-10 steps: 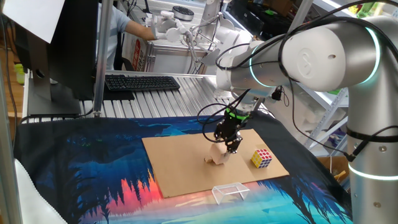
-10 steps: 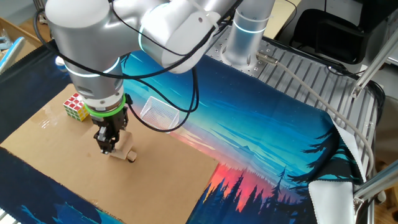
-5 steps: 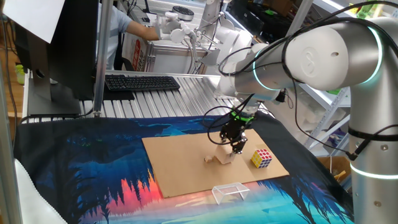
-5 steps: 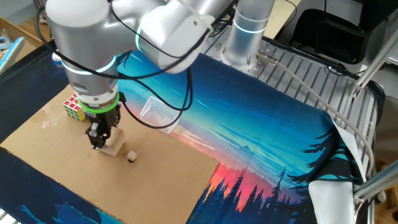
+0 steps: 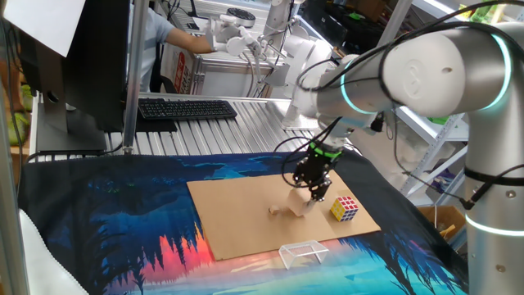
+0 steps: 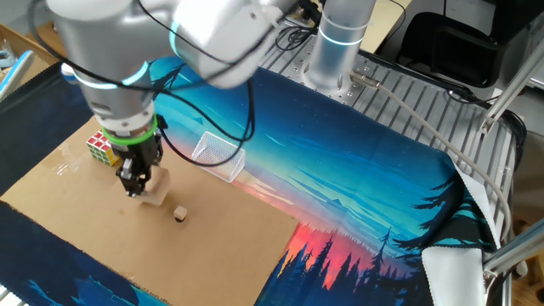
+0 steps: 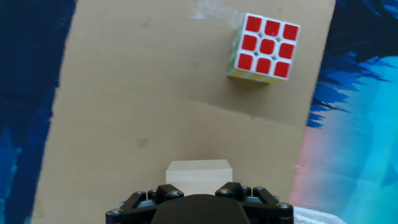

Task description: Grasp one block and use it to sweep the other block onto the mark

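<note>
Near the centre of the brown cardboard sheet [image 6: 76,204], the plain light-tan wooden cube [image 6: 155,194] is clamped between the part-open fingers [image 6: 134,180], lifted clear of the tiny tan wooden piece [image 6: 179,213] lying apart at lower right.

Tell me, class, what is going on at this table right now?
A robot arm points its gripper straight down at a brown cardboard sheet and grips a plain tan wooden cube. A much smaller wooden piece lies apart from the cube on the cardboard. A multicoloured puzzle cube sits to one side, and a clear plastic frame lies at the sheet's edge. The mark cannot be made out in these views.
</note>
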`<state>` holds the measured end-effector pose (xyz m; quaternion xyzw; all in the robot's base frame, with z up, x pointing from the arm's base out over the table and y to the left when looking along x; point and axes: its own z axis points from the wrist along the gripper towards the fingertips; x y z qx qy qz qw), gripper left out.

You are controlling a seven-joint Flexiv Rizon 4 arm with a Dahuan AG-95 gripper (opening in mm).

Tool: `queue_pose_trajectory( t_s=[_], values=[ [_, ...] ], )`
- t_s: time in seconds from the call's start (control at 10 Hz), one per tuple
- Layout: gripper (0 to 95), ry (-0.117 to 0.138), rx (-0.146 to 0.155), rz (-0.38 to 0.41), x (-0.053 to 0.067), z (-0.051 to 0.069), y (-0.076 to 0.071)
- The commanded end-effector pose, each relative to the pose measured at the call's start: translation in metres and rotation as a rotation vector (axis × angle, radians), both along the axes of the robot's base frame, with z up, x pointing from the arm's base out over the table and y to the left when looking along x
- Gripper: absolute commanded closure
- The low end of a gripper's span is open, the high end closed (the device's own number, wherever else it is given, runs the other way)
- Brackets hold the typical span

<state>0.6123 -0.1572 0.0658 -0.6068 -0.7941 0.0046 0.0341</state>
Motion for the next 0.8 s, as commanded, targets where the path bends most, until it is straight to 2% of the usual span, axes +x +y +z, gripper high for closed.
queue_pose_trajectory(
  t_s=[0.1, 0.5, 0.8],
  values=[
    [95.0, 0.009, 0.004, -0.027, -0.015, 0.004, 0.001],
    [95.0, 0.016, 0.015, -0.082, -0.039, 0.001, 0.016],
    [95.0, 0.020, 0.018, -0.115, -0.051, 0.008, 0.034]
  ],
)
